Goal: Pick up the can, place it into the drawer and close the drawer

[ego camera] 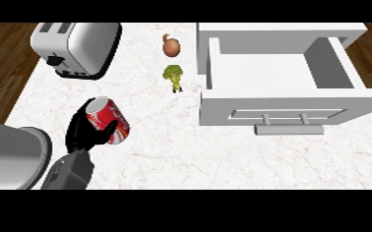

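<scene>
A chrome toaster (76, 48) sits at the far left of the white marbled counter (181, 152). A brown onion (171, 45) and green broccoli (173, 76) lie between it and the open white drawer (280, 73), which has a grey bar handle (289, 128). The left hand (87, 132) curls around a red can (109, 120), apparently tilted, top pointing far-left. A rounded metal object (22, 157) occupies the lower-left corner.
</scene>
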Controlling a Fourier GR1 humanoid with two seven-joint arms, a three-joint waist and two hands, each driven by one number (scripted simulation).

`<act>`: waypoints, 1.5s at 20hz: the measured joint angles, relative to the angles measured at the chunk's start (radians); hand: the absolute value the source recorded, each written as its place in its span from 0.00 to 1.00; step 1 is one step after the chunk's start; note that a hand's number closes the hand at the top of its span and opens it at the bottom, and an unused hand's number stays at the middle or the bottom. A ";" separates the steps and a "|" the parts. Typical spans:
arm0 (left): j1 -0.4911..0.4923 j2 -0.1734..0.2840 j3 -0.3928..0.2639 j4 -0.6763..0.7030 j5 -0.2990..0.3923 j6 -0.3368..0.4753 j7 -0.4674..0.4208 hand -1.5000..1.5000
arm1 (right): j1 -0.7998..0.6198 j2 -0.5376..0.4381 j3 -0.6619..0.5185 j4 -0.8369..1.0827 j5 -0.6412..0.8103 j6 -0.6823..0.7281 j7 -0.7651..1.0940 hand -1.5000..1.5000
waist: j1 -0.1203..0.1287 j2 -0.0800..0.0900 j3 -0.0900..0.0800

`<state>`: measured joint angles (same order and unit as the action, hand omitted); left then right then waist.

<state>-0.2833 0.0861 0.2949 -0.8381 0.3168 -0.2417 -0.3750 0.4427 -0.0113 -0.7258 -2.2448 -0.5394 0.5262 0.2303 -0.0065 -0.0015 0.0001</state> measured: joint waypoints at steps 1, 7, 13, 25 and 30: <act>-0.001 -0.018 -0.019 -0.013 0.001 0.023 -0.007 1.00 | 0.001 -0.013 -0.014 0.003 -0.022 -0.001 0.009 0.00 | 0.000 0.000 0.000; -0.012 -0.065 -0.093 -0.184 0.010 0.113 0.108 1.00 | 0.004 -0.013 -0.006 -0.009 -0.019 -0.017 0.004 0.00 | 0.002 -0.001 0.000; -0.034 -0.077 -0.179 -0.362 -0.001 0.232 0.203 1.00 | 0.028 -0.007 -0.007 -0.006 -0.025 -0.007 -0.015 0.00 | 0.002 -0.002 0.000; -0.173 -0.081 -0.309 -0.591 -0.057 0.460 0.454 1.00 | 0.069 0.007 0.030 -0.064 -0.035 -0.044 -0.013 0.00 | -0.003 -0.001 0.000; -0.303 -0.081 -0.325 -0.557 -0.088 0.537 0.511 1.00 | 0.033 -0.027 0.024 -0.051 -0.041 -0.073 0.011 0.00 | -0.004 0.001 0.000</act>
<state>-0.5861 0.0055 -0.0302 -1.3955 0.2283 0.2955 0.1361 0.4759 -0.0382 -0.7017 -2.2955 -0.5806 0.4535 0.2410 -0.0102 -0.0008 0.0002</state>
